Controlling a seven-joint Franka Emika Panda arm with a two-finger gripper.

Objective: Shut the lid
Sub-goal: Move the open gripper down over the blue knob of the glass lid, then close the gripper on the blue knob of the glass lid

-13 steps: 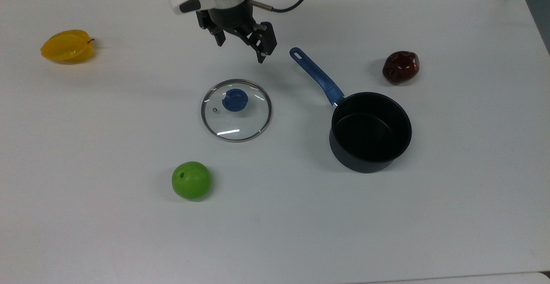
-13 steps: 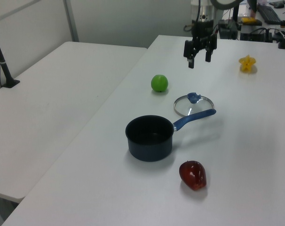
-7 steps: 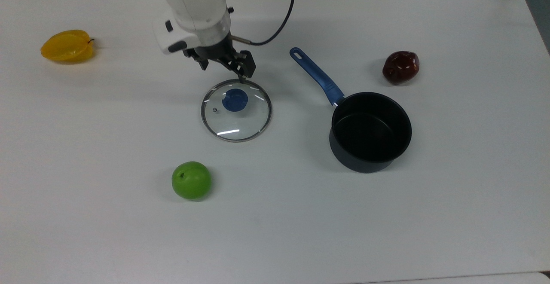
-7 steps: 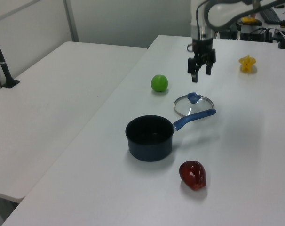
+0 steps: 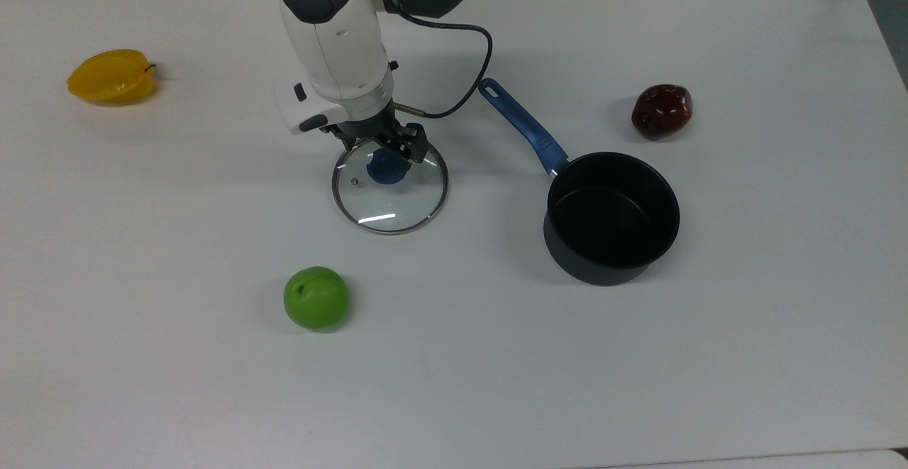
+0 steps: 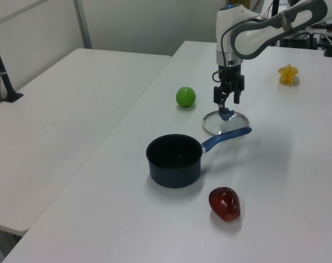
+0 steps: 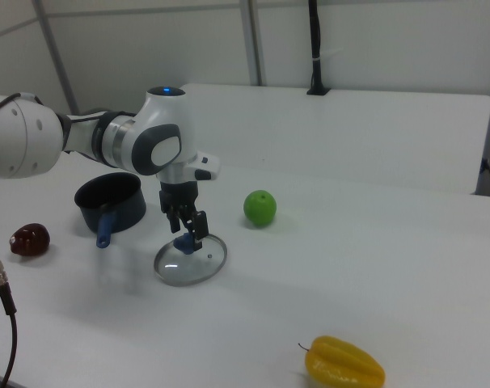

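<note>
My claw (image 5: 381, 150) has dropped from well above the desk (image 5: 142, 242) to right over the lid (image 5: 391, 196); a second ago it hung high and off toward the far edge in the top view, now it is at the blue knob (image 5: 386, 169). Fingers are apart and straddle the knob, one on each side as the left view (image 6: 227, 102) and right view (image 7: 188, 228) show it. Can't tell whether the pads are touching the knob yet. Not clamped.

Lid hasn't moved: flat on the desk, knob up, between the green apple (image 5: 316, 297) and the pot (image 5: 611, 217), well apart from the pot. Pot is open, blue handle (image 5: 523, 126) pointing toward the top view's upper left, clear of the lid.

My read: approach done, grasp is next. Close on the knob, lift straight, carry toward the top view's right, seat the rim on the pot. Risk: knob is small and smooth, so an off-centre pinch could let the lid tilt or swing.

Starfruit (image 5: 111, 76) and red fruit (image 5: 661, 110) are out of the path.
</note>
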